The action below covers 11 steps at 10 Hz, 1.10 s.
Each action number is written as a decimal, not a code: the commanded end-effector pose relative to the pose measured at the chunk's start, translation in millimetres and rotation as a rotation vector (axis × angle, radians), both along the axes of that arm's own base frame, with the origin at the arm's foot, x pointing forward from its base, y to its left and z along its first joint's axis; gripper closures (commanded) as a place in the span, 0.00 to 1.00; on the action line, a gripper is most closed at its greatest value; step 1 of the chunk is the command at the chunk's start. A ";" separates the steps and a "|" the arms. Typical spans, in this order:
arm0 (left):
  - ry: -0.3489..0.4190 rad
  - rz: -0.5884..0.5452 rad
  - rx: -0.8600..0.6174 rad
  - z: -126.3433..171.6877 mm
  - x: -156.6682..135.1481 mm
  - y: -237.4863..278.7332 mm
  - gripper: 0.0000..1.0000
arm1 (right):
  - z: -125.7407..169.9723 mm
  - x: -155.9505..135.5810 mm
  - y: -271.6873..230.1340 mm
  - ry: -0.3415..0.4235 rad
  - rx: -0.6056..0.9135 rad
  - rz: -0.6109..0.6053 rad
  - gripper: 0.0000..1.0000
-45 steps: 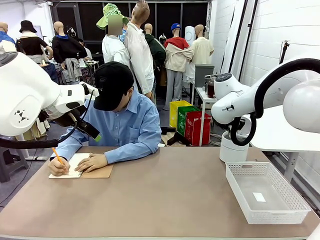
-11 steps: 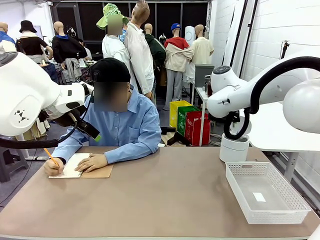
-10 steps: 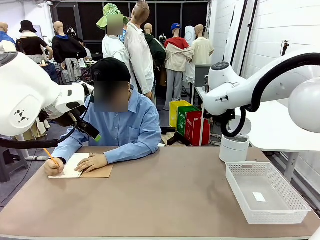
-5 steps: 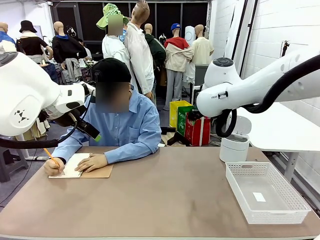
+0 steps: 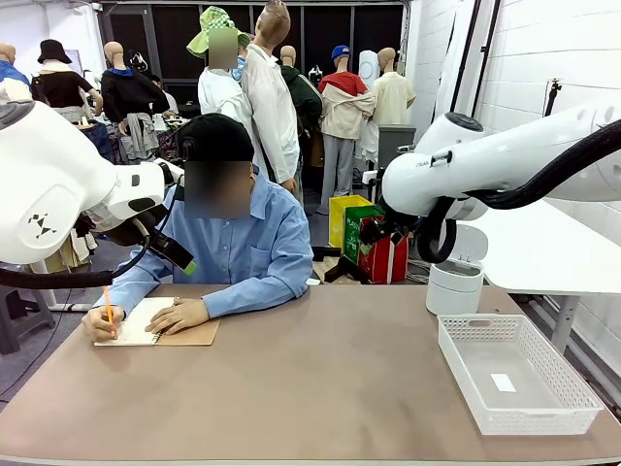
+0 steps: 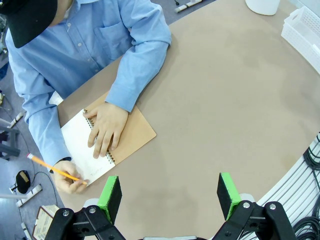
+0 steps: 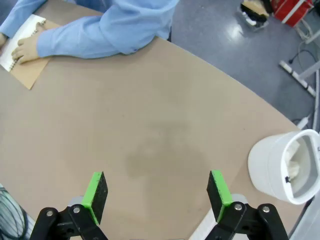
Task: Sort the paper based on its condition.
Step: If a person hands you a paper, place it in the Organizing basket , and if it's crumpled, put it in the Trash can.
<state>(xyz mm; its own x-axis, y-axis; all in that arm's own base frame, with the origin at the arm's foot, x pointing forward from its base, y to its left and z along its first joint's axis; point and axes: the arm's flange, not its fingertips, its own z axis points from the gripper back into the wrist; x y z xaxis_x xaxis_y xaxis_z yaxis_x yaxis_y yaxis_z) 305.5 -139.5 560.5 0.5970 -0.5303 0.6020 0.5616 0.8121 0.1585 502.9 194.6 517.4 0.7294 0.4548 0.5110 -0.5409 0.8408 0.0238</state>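
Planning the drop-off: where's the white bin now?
In the front view the white bin stands on the table, at its far right edge, just behind the white basket.

I've got the notebook [image 5: 146,328] far left on the table [image 5: 320,379] under the person's hand [image 5: 179,316], basket [image 5: 539,420] right, bin [image 5: 454,286] behind it.

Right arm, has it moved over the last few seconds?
Yes. The right arm has swung toward the robot's left: its end, earlier right above the white bin, now hangs past the bin's left side.

Table [image 5: 320,388] — notebook [image 5: 190,336], basket [image 5: 524,420], bin [image 5: 454,288]
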 end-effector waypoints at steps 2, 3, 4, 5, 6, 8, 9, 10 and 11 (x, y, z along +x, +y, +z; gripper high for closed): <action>0.000 0.000 -0.002 -0.3 0.3 0.5 0.00 | -0.1 -0.5 8.5 -0.006 -0.004 -0.012 0.00; 0.000 0.000 -0.002 -0.3 0.3 0.5 0.00 | -0.1 -0.5 8.5 -0.006 -0.004 -0.012 0.00; 0.000 0.000 -0.002 -0.3 0.3 0.5 0.00 | -0.1 -0.5 8.5 -0.006 -0.004 -0.012 0.00; 0.000 0.000 -0.002 -0.3 0.3 0.5 0.00 | -0.4 -1.2 3.9 0.000 -0.001 0.005 0.00; 0.000 0.000 -0.002 -0.3 0.3 0.5 0.00 | -1.2 -8.0 10.5 0.011 0.028 0.023 0.00; 0.000 0.000 -0.002 -0.3 0.3 0.5 0.00 | 7.2 -34.8 26.9 0.026 0.033 0.070 0.00; 0.000 0.000 -0.002 -0.3 0.3 0.5 0.00 | 11.2 -45.8 34.7 0.025 0.023 0.096 0.00; 0.000 0.000 -0.002 -0.3 0.3 0.5 0.00 | 15.7 -56.7 41.6 0.020 0.018 0.125 0.00; 0.000 0.000 -0.002 -0.3 0.3 0.5 0.00 | 21.7 -70.1 47.9 0.010 0.009 0.154 0.00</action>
<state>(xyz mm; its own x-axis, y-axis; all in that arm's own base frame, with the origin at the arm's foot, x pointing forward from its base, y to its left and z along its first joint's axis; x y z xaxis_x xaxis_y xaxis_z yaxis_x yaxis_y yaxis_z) 305.5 -139.5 560.4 0.5970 -0.5303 0.6020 0.5616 0.8121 0.1585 447.7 248.1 539.5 0.6678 0.5470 0.5048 -0.6425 0.7660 0.0201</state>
